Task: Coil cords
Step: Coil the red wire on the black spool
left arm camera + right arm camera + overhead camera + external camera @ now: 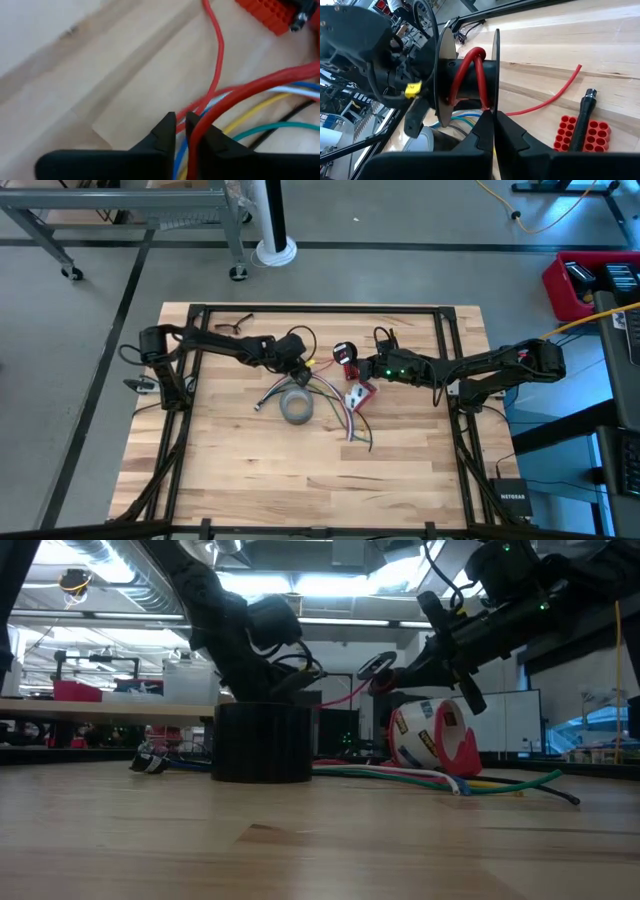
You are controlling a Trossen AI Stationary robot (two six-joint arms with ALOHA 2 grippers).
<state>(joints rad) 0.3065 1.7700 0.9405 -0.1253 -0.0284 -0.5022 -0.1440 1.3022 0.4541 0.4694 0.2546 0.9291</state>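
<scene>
Step in hand: winding the red wire [470,75] onto a small black spool [465,75].

- Right claw [494,120] is clenched on the rim of the spool's flange and holds it clear of the desk [400,470], near mid-desk in the high view. A couple of red turns already sit on the spool's hub; the task looks early, since most of the wire is loose.
- Left claw [180,127] is well to the left of the spool and lower. Its fingers are nearly together with the red wire running through the narrow gap; it looks pinched, but the left wrist view is too close to be sure it is gripped and not merely straddled.
- The free run of the red wire trails across the wood past a red block [580,132] with a grid of holes.
- Other cords, namely blue, yellow, green and white ones [440,780], lie in a loose bundle on the desk by the grey tape roll [296,407] and a red tape dispenser [435,735]. None is coiled yet.

Next move, as a judgement: the left claw needs a firm hold on the red wire, then must carry it round the hub between the flanges while the right claw keeps the spool steady. Tension should stay light so the laid turns do not slip off. The yellow and blue cords lie close to the left claw's fingers and could get snagged along with the red one.
</scene>
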